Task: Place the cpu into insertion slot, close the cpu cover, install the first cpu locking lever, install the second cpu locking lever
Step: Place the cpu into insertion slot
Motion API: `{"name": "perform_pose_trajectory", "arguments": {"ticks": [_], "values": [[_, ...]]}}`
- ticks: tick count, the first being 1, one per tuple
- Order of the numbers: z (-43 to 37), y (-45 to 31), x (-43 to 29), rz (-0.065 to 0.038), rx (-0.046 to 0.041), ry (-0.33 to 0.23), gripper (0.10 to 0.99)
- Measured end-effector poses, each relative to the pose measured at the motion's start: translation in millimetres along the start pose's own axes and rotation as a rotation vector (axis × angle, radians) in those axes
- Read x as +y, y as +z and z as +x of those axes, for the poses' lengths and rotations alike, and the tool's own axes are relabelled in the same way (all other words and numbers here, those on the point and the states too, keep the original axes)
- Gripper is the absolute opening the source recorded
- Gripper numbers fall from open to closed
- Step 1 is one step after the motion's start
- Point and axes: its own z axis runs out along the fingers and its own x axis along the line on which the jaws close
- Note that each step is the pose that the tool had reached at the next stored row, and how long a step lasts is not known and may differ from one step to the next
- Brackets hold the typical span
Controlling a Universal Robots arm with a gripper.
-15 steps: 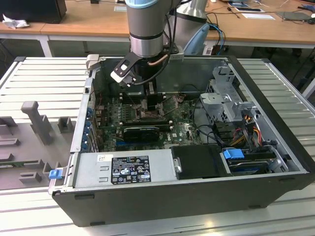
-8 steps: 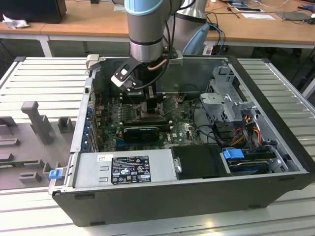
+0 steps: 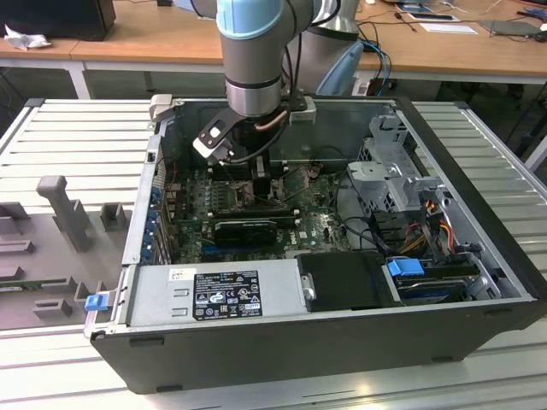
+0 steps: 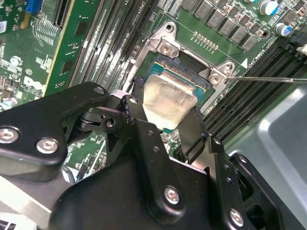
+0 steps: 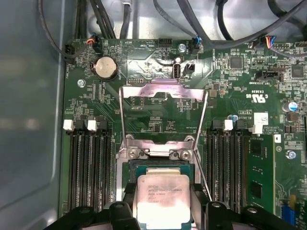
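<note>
Slatted metal table (image 3: 77, 137) carries an open PC case (image 3: 479, 171); wooden desks (image 3: 154, 38) run behind it. Arm (image 3: 252, 51) drops into the case's mid-section over the green motherboard (image 3: 316, 226). Power supply (image 3: 222, 290) lines the near edge, and the drive cage (image 3: 393, 162) sits toward the exterior view's right. There is open room btwn the arm and both case walls.

In both wrist views the tool (image 4: 168, 101) pinches the cpu (image 4: 170, 98) btwn two black fingers (image 4: 194, 127), one on each opposite edge, silvery top up. The cpu hangs over the insertion slot (image 4: 184, 64), covering approx its near half, w/ the far part of the dark recess and its metal rim exposed. Can't tell whether the chip's underside touches the slot.

In the first wrist view the cpu cover (image 5: 163, 92) is swung open beyond the slot, hinged at the slot's far edge, board visible thru its window. A thin metal lever (image 4: 268, 79) juts out sideways from one slot corner, unlatched. Long black memory slots (image 5: 88, 167) flank the slot closely on both sides, so there is little side clearance for the fingers. Cables (image 5: 192, 14) loop past the board's far edge.
</note>
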Motion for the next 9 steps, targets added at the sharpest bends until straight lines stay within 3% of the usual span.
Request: {"name": "perform_pose_trajectory", "arguments": {"ticks": [9], "values": [[1.1, 5.6, -1.1, 0.000, -0.0009, 0.008, 0.529]]}}
